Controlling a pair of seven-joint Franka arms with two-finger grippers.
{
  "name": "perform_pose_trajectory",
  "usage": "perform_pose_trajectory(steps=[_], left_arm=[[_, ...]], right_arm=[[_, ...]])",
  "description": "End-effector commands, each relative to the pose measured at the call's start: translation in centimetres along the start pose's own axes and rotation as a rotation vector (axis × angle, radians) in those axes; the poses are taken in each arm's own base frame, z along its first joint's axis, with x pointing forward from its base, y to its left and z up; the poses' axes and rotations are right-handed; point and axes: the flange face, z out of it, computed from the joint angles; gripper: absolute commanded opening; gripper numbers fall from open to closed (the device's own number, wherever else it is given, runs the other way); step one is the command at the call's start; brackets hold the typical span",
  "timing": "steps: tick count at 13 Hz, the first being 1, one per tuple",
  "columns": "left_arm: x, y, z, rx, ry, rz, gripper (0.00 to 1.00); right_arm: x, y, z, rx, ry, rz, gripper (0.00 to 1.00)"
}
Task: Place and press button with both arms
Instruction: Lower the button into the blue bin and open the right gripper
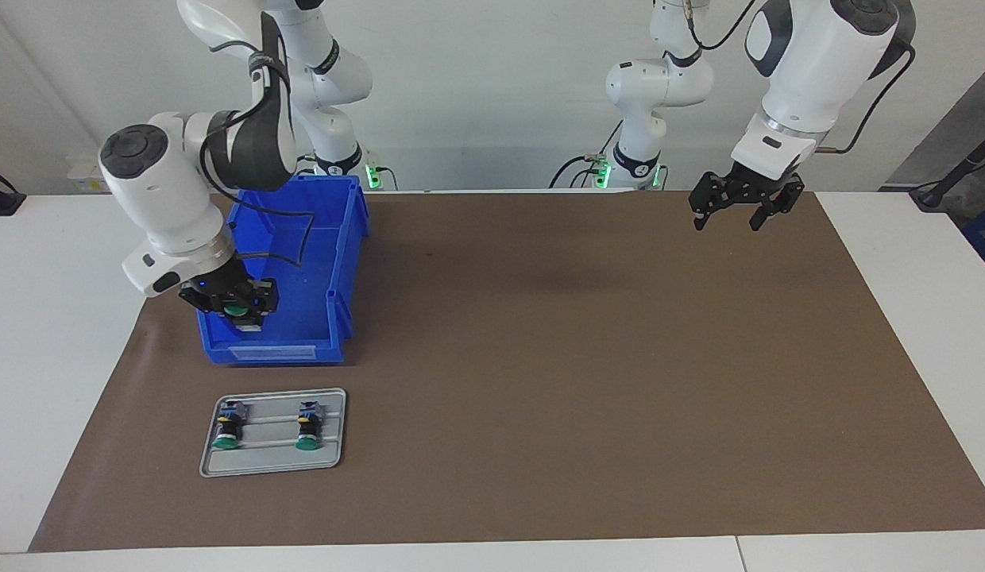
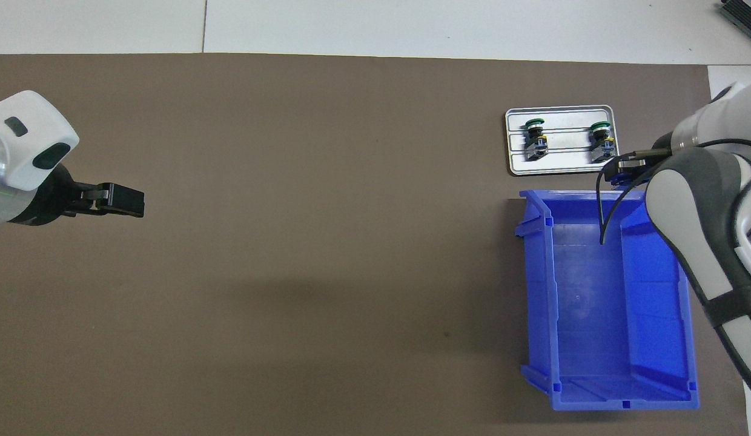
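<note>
Holding a green-capped button (image 1: 240,311) clamped in its fingers, the right gripper (image 1: 234,306) hangs over the end of the blue bin (image 1: 334,262) that lies farther from the robots. That end faces the grey tray (image 1: 334,453), so the arm looks placed to carry the button out of the bin and on to the tray. The tray sits just beside the bin, farther from the robots, toward the right arm's end of the counter (image 1: 580,357). Its raised ridges seem meant to keep the parts lined up.

Counting buttons gives three: one in the right gripper and two lying on their sides on the tray, first button (image 1: 227,427) and second button (image 1: 308,427), green caps pointing away from the robots. The bin shows nothing else inside.

The left gripper (image 1: 739,208) waits with its fingers apart over the side of the brown mat (image 1: 580,397) near its own base, probably kept clear until a button is ready for pressing. There are two arms, one bin, one tray.
</note>
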Motion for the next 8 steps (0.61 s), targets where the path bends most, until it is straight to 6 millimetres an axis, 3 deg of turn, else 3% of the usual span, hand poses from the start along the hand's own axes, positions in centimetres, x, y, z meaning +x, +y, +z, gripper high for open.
perform_pose_trajectory(steps=[1,5,8], left_arm=[[-0.5,-0.2,-0.4,-0.01,0.004,-0.009,1.0],[-0.5,-0.2,-0.4,-0.01,0.004,-0.009,1.0],[-0.5,-0.2,-0.4,-0.01,0.004,-0.009,1.0]], right_arm=[[-4.9,-0.7,4.3,0.046,0.017,-0.002,0.0],[-6.4,-1.8,6.0,0.074,-0.006,0.009,0.0],[-8.9,-2.4,8.2,0.078,0.006,0.006,0.0]])
